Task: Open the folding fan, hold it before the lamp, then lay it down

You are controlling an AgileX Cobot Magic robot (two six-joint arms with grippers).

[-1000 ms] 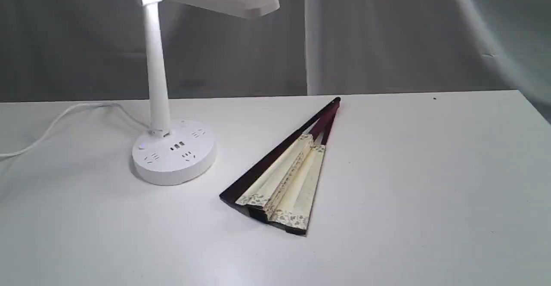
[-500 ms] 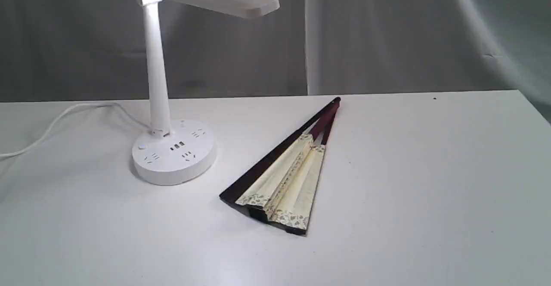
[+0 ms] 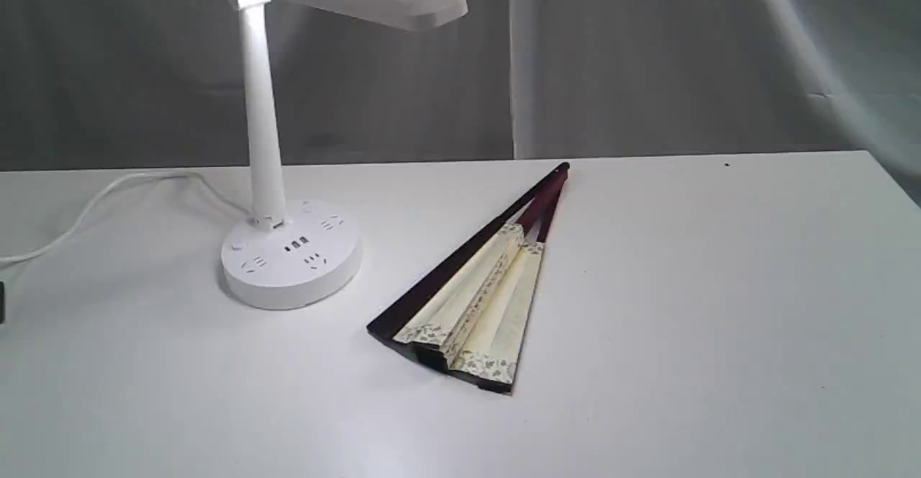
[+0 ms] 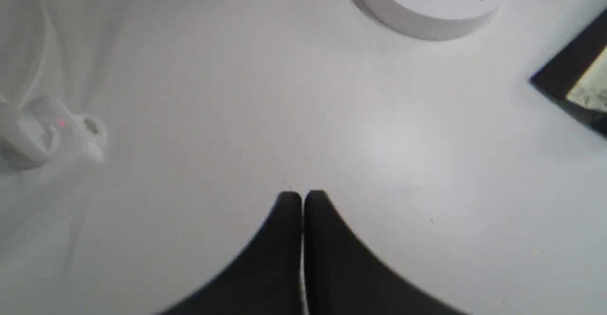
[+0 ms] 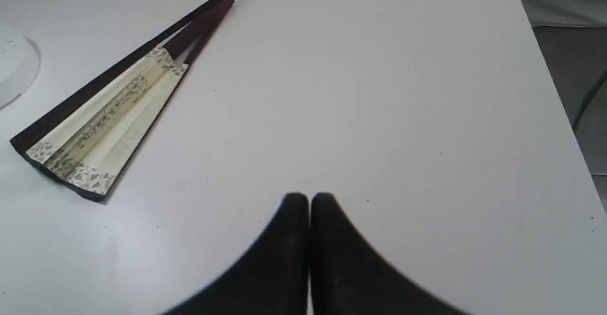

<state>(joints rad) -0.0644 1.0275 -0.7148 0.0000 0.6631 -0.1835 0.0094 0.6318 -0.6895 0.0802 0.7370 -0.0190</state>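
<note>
The folding fan (image 3: 471,298) lies on the white table, only slightly spread, its dark guards meeting at the pivot toward the back. Its cream leaf with a patterned border also shows in the right wrist view (image 5: 109,111); one dark corner (image 4: 576,75) shows in the left wrist view. The white lamp (image 3: 262,140) stands left of the fan, lit, on a round base (image 4: 431,2) with sockets. My left gripper (image 4: 302,196) hovers shut and empty over bare table short of the lamp base. My right gripper (image 5: 309,199) is shut and empty, well to the fan's right.
The lamp's white cord (image 3: 108,197) trails off to the left, and a white plug block (image 4: 47,130) lies past the table. The table's right edge (image 5: 545,92) drops to the floor. Grey cloth hangs behind.
A dark sliver has appeared at the left border of the exterior view. The fan and the lamp have not moved.
</note>
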